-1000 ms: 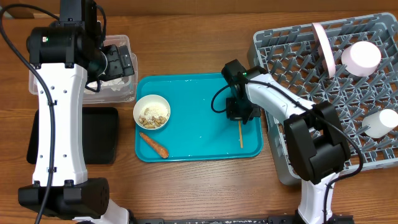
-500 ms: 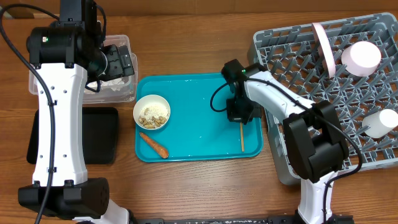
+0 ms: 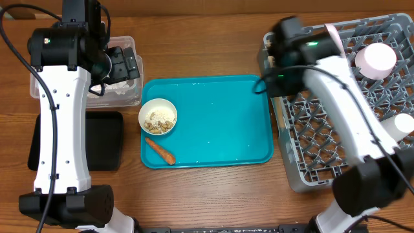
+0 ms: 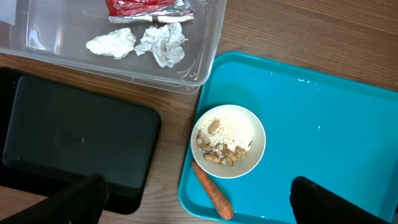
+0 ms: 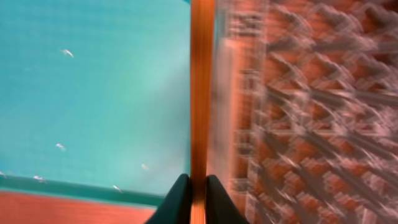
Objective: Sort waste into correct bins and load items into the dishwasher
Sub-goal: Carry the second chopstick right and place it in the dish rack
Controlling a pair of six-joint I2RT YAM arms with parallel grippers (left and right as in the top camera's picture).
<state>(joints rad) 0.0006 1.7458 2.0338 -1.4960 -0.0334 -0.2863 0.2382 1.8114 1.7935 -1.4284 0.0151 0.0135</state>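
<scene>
My right gripper [image 5: 198,186] is shut on a thin wooden chopstick [image 5: 201,81] and holds it in the air over the line between the teal tray and the grey dish rack [image 3: 336,136]; in the overhead view it [image 3: 272,77] is at the rack's left edge. The rack holds a pink plate [image 3: 336,48], a pink bowl [image 3: 375,59] and a white cup [image 3: 396,127]. My left gripper [image 4: 199,205] is open and empty, high over the clear tub [image 3: 126,94]. The tub holds a foil wrapper [image 4: 149,7] and crumpled paper [image 4: 161,43]. A small white bowl [image 4: 228,140] of beige scraps and a carrot [image 4: 212,193] lie on the tray.
The teal serving tray [image 3: 220,129] sits mid-table between the bins and the rack. The black tray [image 3: 103,139] lies in front of the tub, left of the teal tray. The right wrist view is motion-blurred.
My right gripper has lifted the chopstick off the teal tray and swung up and to the right, to the rack's left edge. The left arm has not moved.
</scene>
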